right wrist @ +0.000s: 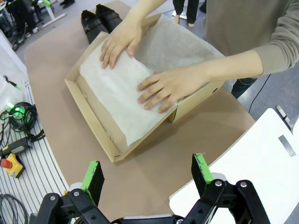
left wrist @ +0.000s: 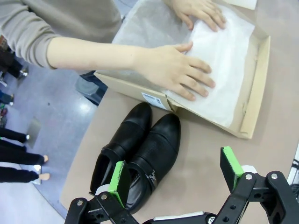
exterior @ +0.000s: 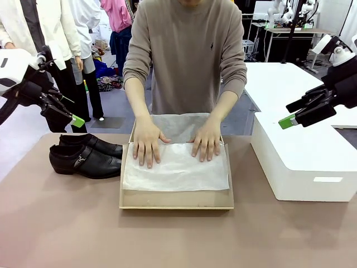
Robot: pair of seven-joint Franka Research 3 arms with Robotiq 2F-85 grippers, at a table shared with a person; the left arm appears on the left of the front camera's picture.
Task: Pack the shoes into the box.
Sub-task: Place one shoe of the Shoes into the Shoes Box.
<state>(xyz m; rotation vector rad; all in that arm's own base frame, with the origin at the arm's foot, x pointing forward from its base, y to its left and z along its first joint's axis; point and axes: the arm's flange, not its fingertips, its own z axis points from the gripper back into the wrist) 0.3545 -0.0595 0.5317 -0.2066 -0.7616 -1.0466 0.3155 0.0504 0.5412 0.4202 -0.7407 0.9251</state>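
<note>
The shoes [exterior: 83, 159], at nine o'clock of the box [exterior: 175, 199], are shiny black, one with a small silver buckle. The box is plain brown cardboard with a small white label on one end, and its tissue paper [exterior: 178, 167] is white. The counter [exterior: 67, 234] is a dull pinkish brown. At three o'clock of the box, the block [exterior: 301, 162] is plain white. The person's sweater [exterior: 187, 50] is taupe with a tiny dark emblem. The left pincer [left wrist: 175, 172] and right pincer [right wrist: 147, 173] are black with bright green pads [left wrist: 119, 179].
</note>
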